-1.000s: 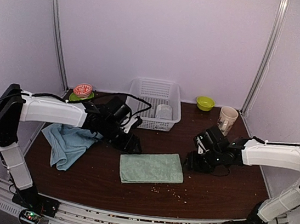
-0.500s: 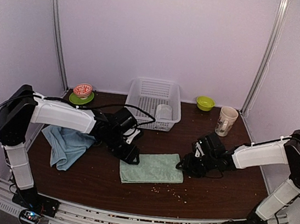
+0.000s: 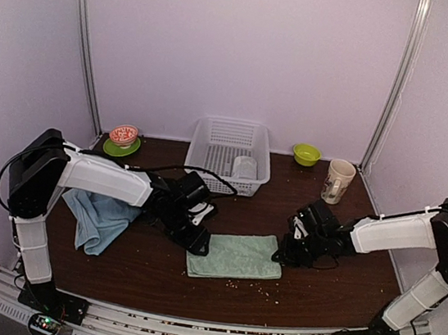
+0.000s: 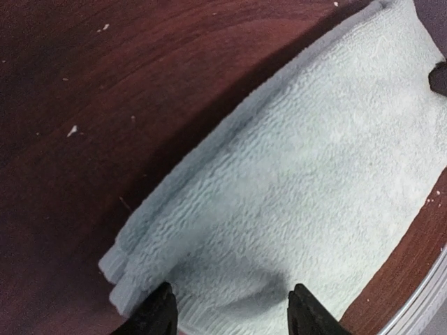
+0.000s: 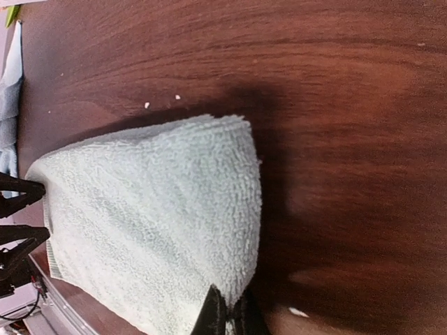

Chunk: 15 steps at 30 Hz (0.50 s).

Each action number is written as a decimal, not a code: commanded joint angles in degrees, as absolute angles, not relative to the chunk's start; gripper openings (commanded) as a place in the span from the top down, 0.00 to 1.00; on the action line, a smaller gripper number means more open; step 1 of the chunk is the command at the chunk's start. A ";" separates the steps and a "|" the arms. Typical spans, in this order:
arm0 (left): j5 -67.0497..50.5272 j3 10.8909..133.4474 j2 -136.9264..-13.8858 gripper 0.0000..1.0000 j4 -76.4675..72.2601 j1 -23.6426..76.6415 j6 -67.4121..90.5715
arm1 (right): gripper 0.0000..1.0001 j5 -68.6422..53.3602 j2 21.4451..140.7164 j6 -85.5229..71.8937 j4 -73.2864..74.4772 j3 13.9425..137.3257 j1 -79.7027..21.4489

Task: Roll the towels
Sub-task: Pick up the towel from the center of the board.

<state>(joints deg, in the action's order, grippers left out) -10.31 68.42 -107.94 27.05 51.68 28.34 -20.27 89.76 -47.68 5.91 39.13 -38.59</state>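
A pale green towel [image 3: 233, 255] lies folded flat in the middle of the table. My left gripper [image 3: 198, 242] is at its left end. In the left wrist view that gripper [image 4: 230, 315] stands open, with its fingertips [image 4: 159, 312] spread over the pale green towel's [image 4: 300, 174] short edge. My right gripper [image 3: 280, 253] is at the right end. The right wrist view shows it [image 5: 227, 314] shut on the edge of the towel [image 5: 154, 223]. A light blue towel [image 3: 102, 213] lies crumpled at the left. A small greyish-white cup [image 3: 244, 168] sits in the basket.
A white lattice basket [image 3: 232, 136] stands at the back centre. A red bowl on a green plate [image 3: 123, 136] is at the back left. A green bowl [image 3: 306, 153] and a mug [image 3: 339, 179] are at the back right. Crumbs dot the table near the towel.
Both grippers have come in to the ends of the pale green towel. The right one has shut on its right edge. The towel has shifted slightly to the right.
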 commanded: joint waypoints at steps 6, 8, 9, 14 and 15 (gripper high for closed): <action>-14.97 73.04 -105.16 0.45 26.98 52.73 27.92 | 1.00 -3.50 81.70 -30.34 36.48 50.57 -39.13; -16.74 74.56 -105.03 0.45 26.33 52.73 28.35 | 1.00 -0.67 82.44 -28.80 39.30 52.82 -40.37; -17.85 75.18 -105.11 0.45 25.37 52.73 28.87 | 1.00 0.10 83.00 -28.45 39.93 53.58 -41.02; -22.45 78.43 -108.11 0.45 20.65 52.80 31.48 | 1.00 1.71 85.63 -30.47 38.07 55.28 -43.63; -22.57 79.01 -109.04 0.45 20.48 52.82 31.72 | 1.00 1.67 86.01 -31.00 37.37 55.55 -44.06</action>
